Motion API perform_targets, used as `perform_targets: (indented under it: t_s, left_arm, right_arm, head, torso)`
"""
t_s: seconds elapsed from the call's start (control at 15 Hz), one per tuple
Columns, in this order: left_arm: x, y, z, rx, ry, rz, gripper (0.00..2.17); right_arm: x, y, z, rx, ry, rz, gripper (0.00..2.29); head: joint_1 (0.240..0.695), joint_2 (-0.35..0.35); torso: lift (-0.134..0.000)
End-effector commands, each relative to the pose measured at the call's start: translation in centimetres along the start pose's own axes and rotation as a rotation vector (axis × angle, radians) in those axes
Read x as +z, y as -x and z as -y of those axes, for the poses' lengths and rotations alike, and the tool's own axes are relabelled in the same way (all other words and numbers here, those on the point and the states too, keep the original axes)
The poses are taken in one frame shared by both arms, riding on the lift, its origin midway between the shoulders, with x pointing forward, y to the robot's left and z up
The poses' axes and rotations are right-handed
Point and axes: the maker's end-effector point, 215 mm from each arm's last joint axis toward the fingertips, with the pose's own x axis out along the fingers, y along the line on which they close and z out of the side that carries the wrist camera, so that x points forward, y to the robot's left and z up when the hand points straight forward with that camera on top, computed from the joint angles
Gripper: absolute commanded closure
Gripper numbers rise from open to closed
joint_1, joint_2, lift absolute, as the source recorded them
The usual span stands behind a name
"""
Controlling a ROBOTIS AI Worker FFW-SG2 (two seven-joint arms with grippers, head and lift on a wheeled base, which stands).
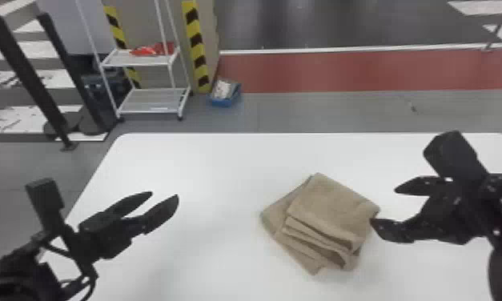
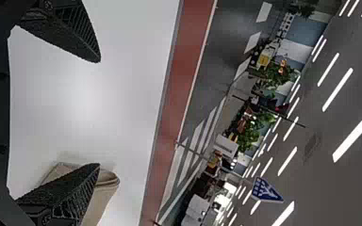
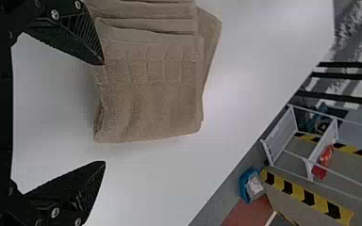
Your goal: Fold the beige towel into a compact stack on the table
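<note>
Head view: towel point(image 1: 330, 204) lying at 9 o'clock of R tool point(image 1: 384, 206)

It's resting on the counter point(image 1: 221, 172), loosely stacked, lower layers fanning out toward 7 and 8 o'clock, upper fold edges running approx. 10-to-4. R tool is sitting nearer, fingers wide apart, gripping nothing; one tip is overlapping the 3 o'clock corner, contact unclear. L tool point(image 1: 165, 195) is hanging well off at 9 o'clock, also open w/ nothing held. Next move's prob. needing R tool squaring layers.

Bright o/h strip lights point(image 2: 357, 131), soft glare on tbl point(image 2: 92, 106), faint shadow nr towel point(image 2: 104, 190).
</note>
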Motion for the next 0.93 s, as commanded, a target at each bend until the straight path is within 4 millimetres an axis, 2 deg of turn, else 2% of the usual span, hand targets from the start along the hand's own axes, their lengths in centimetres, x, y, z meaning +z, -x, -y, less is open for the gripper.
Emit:
perform_targets:
  t_s: [0.0,0.13,0.2,0.4,0.53,0.73,0.87]
  left_arm:
    - [0.2,-0.1,0.3,-0.003,-0.008,0.002,0.09]
    - [0.2,-0.1,0.3,0.002,-0.01,-0.001,0.09]
    - [0.1,0.0,0.3,0.003,-0.01,-0.003,0.09]
    - [-0.3,0.3,0.0,0.009,-0.008,-0.009,0.09]
    - [-0.3,0.2,0.0,0.009,-0.006,-0.008,0.09]
    - [-0.4,0.2,0.1,0.009,-0.007,-0.009,0.09]
    - [-0.4,0.3,-0.1,0.012,-0.006,-0.011,0.09]
  right_arm:
    - [4.3,-1.5,-1.1,0.103,-0.232,0.148,0.71]
    - [5.1,-3.0,-0.1,0.063,-0.247,0.164,1.88]
    - [5.4,-4.4,0.0,0.025,-0.221,0.161,2.14]
    - [5.1,-8.9,-2.0,0.049,-0.158,0.11,2.14]
    - [6.1,-11.4,-4.6,0.098,-0.075,0.127,2.14]
    - [7.7,-13.4,-8.8,0.206,-0.035,0.176,2.14]
    - [7.6,-14.0,-10.6,0.258,-0.039,0.183,2.14]
  head:
    - [0.695,0.097]
    - [0.695,0.117]
    - [0.695,0.128]
    - [0.695,0.143]
    - [0.695,0.167]
    - [0.695,0.227]
    - [0.695,0.255]
  torso:
    - [-0.124]
    - [-0.124]
    - [-0.124]
    - [-0.124]
    - [-0.124]
    - [-0.124]
    - [-0.124]
